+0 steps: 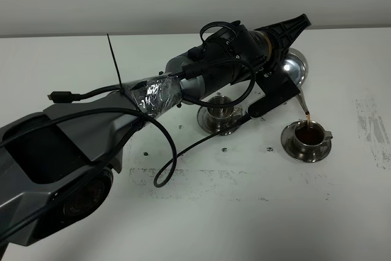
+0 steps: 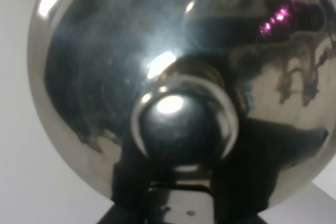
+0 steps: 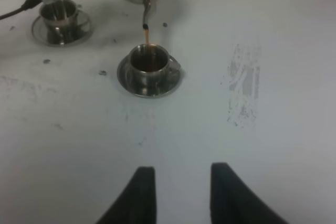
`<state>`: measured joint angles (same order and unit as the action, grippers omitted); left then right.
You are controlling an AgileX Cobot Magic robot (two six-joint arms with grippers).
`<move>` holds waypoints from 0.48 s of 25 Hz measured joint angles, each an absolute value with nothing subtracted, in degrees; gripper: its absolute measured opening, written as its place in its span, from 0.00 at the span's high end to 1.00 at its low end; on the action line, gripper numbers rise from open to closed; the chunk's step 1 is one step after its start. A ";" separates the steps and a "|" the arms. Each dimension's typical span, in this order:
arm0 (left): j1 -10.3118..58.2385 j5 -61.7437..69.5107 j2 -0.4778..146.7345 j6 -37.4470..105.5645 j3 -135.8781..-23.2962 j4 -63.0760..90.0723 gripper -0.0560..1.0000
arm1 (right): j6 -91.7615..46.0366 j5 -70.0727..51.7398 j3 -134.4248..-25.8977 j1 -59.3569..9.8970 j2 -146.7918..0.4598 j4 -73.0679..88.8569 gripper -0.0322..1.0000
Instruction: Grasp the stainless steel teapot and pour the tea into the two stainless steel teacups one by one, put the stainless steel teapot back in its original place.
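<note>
A scuffed white tabletop (image 1: 201, 224) under a plain grey wall, and we're mid-pour! The left gripper (image 2: 178, 211) is clamped tight on the handle of the shiny, round-bellied stainless steel teapot (image 2: 94, 77), which is lifted and tipped, with its domed lid filling the left wrist view. A thin brown stream of tea (image 1: 307, 116) drops from the gooseneck spout (image 1: 302, 97) into the small shiny steel teacup (image 1: 308, 134) on its saucer, toward the tabletop's right edge. That one looks nearly full. The second steel teacup (image 1: 220, 109) sits near the middle, half under the arm, and I can't tell if it's filled. The round steel shape (image 1: 296, 65) by the far edge is the pot's own belly, I'd judge. The right gripper (image 3: 181, 195) hangs well back from the cups, fingers slightly apart, holding nothing.
</note>
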<state>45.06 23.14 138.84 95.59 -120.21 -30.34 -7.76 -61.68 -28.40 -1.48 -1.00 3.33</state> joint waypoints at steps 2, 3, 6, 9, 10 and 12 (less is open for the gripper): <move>45.06 23.14 138.84 95.48 -120.21 -30.34 0.78 | -7.76 -61.68 -28.40 -1.48 -1.00 3.33 0.74; 45.06 23.14 138.84 95.24 -120.21 -30.34 0.78 | -7.76 -61.68 -28.40 -1.48 -1.00 3.33 0.74; 45.06 23.14 138.84 94.63 -120.16 -30.35 0.78 | -7.76 -61.68 -28.40 -1.48 -1.00 3.33 0.74; 45.06 23.14 138.84 94.37 -120.16 -30.35 0.78 | -7.76 -61.68 -28.40 -1.48 -1.00 3.33 0.74; 45.06 23.12 138.84 94.34 -120.16 -30.35 0.78 | -7.76 -61.68 -28.40 -1.48 -1.00 3.33 0.74; 45.06 23.12 138.84 94.34 -120.16 -30.35 0.78 | -7.76 -61.68 -28.40 -1.48 -1.00 3.33 0.74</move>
